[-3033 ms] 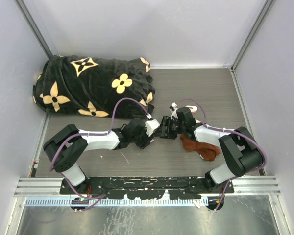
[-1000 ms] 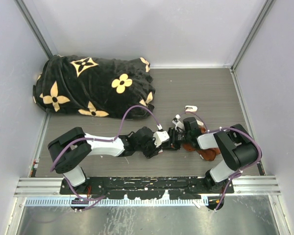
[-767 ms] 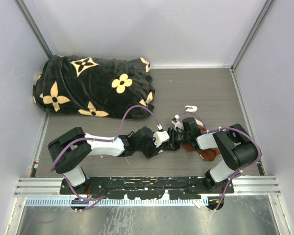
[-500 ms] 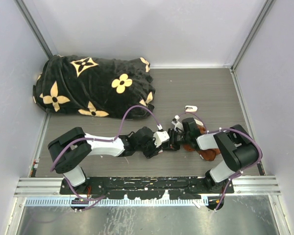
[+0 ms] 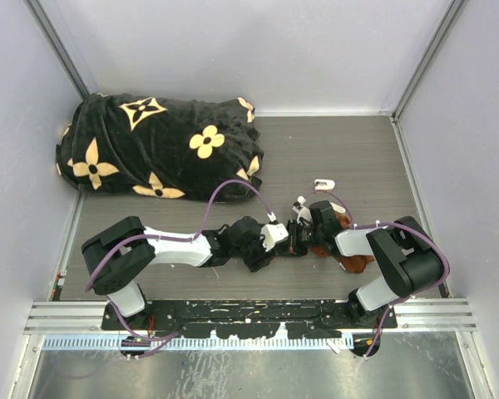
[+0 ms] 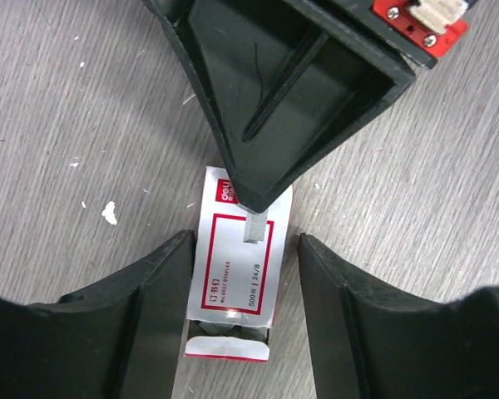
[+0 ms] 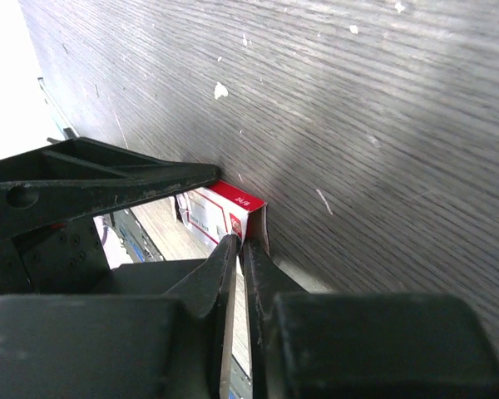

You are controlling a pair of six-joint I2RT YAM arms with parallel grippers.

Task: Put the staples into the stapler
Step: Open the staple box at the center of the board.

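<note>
Small flat white red-labelled card box (image 6: 237,278): smooth, faintly glossy. Grey wood-grain table (image 6: 432,208) under it: matt, scuffed. Black yellow-flowered blanket (image 5: 158,141) behind it: plush cloth.

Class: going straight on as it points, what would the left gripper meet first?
Probably the right gripper, just ahead, above the staple box that the left gripper straddles; depth unclear.

staple box (image 6: 233,283): top end hidden under right jaws | stapler (image 5: 323,184): too small for detail
</note>
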